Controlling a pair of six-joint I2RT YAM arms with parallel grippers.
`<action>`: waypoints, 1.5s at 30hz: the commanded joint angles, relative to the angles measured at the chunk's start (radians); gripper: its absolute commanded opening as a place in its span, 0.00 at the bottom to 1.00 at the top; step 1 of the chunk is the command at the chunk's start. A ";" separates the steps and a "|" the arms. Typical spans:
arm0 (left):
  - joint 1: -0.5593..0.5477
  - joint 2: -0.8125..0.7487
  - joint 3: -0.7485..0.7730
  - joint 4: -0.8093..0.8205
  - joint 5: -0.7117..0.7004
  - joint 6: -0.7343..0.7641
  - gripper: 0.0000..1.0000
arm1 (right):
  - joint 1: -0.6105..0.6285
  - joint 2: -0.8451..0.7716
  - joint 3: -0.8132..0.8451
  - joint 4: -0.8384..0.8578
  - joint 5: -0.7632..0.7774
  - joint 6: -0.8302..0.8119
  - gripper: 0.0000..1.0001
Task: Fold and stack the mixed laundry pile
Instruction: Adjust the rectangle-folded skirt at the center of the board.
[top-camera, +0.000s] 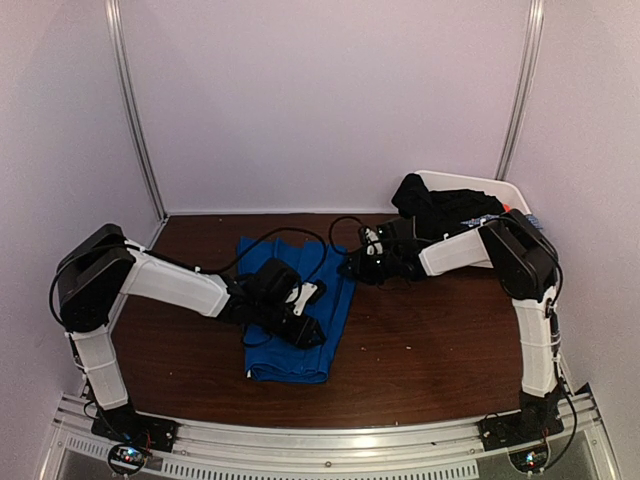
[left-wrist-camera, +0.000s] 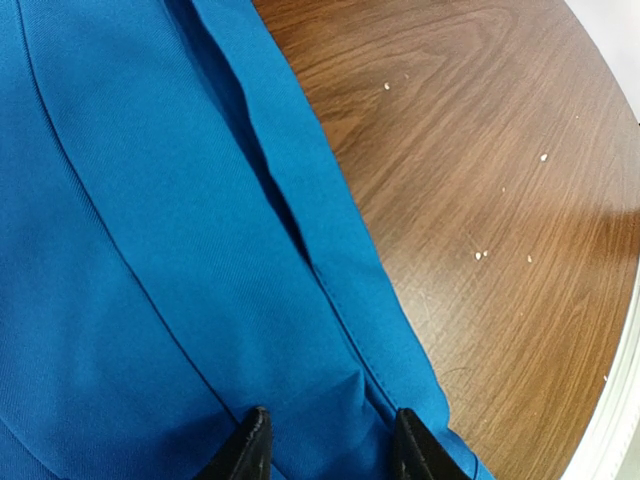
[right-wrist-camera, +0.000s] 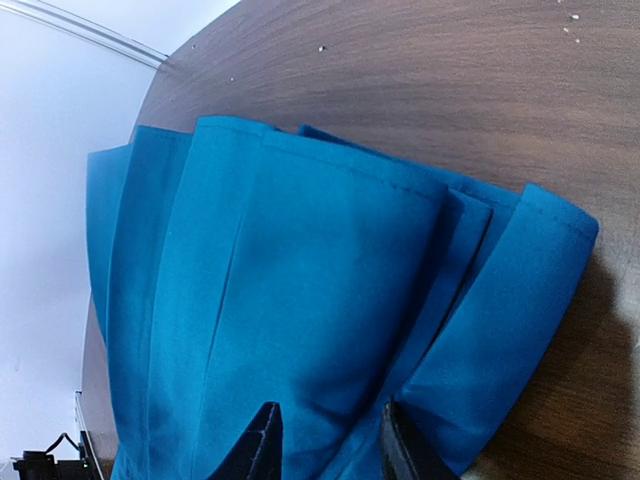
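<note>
- Left gripper (left-wrist-camera: 335, 452) is pressed, jaws narrowly apart, on the blue garment (top-camera: 290, 352), laid folded at the middle of the desk (top-camera: 425, 350).
- Right gripper (right-wrist-camera: 325, 447) is placed likewise at its far right corner.
- Black garment (top-camera: 440, 207) is heaped in the tub (top-camera: 482, 185).

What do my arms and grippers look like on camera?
Left arm and right arm: white shells with bulky black joints. Left gripper and right gripper: black tapered fingers. Thin black cables loop near the wrists.
</note>
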 joint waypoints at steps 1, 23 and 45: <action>-0.003 0.012 0.005 -0.013 -0.014 0.014 0.43 | 0.001 0.041 0.064 0.007 -0.018 -0.003 0.34; -0.002 0.028 0.015 -0.035 -0.037 0.018 0.46 | 0.018 0.103 0.155 -0.058 -0.003 0.031 0.06; -0.011 -0.071 -0.015 -0.004 -0.009 0.059 0.50 | -0.036 -0.144 -0.087 -0.105 0.120 -0.119 0.00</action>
